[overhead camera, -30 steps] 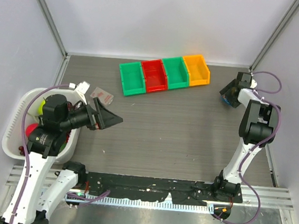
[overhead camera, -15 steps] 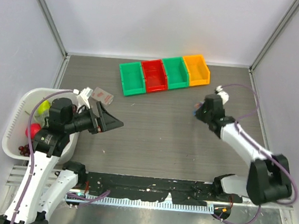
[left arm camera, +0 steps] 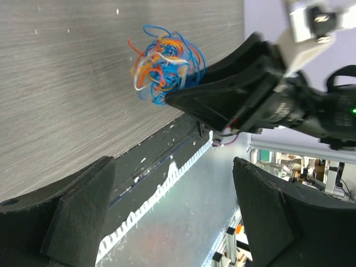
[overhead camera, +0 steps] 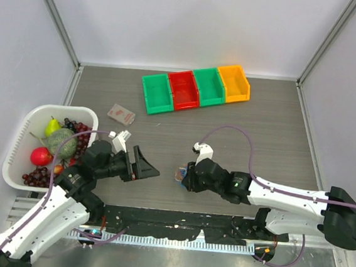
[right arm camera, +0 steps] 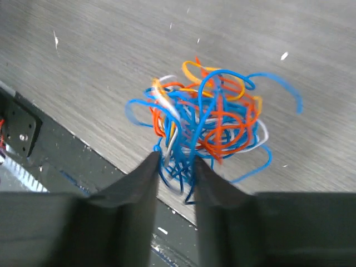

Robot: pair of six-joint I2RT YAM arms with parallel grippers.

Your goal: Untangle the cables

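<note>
Change: the right arm has swung in from the far right corner to the near middle of the table [overhead camera: 241, 133], bringing the cables [overhead camera: 180, 173] along; the left arm has come forward from the basket [overhead camera: 20, 132].
Meaning: the tangle now sits between both arms, probably ready for pulling apart; nothing is separated yet.
Right gripper [right arm camera: 173, 167]: jaws nearly together, pinching a few strands at the ball's edge.
Left gripper [overhead camera: 146, 168]: spread wide, empty, aimed at the ball from nearby.
Materials: thin springy blue, orange, yellow and whitish strands in a loose wad with stray loops; matte grey wood-grain tabletop.
</note>
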